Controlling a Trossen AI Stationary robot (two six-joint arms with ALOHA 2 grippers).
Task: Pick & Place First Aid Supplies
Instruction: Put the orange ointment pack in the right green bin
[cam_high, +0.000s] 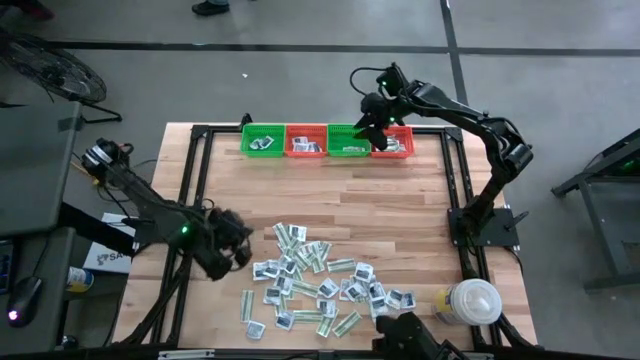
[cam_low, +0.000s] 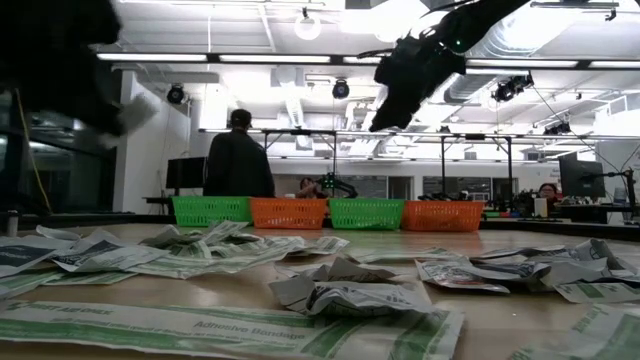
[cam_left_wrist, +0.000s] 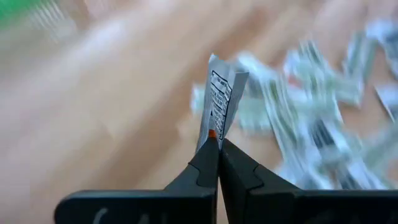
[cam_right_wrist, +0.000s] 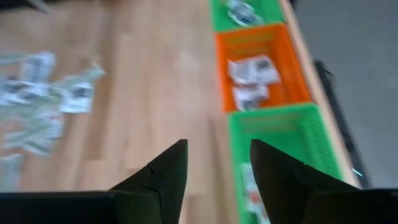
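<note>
Closest to the low camera lies a long pale-green strip printed with writing, flat on the wooden counter, with crumpled packets behind it.

Across the counter's far edge stands a row of four baskets: green basket, orange basket, second green basket and second orange basket, touching side by side. Each one that shows its inside holds a few packets.

Spread over the near half of the counter is the heap of first aid supplies: white and grey squares with dark marks mixed with narrow green strips, overlapping loosely. A big white round lidded container sits at the near right corner, beside the heap.

Over the far row, the right end effector hangs above the meeting of the second green and second orange baskets, its fingers parted and nothing between them.

At the heap's left edge, the left end effector is clenched on one small white packet, which stands upright out of the fingertips, clear of the counter, dark printing on its face.

In the room beyond, a person in dark clothes stands with back turned.
</note>
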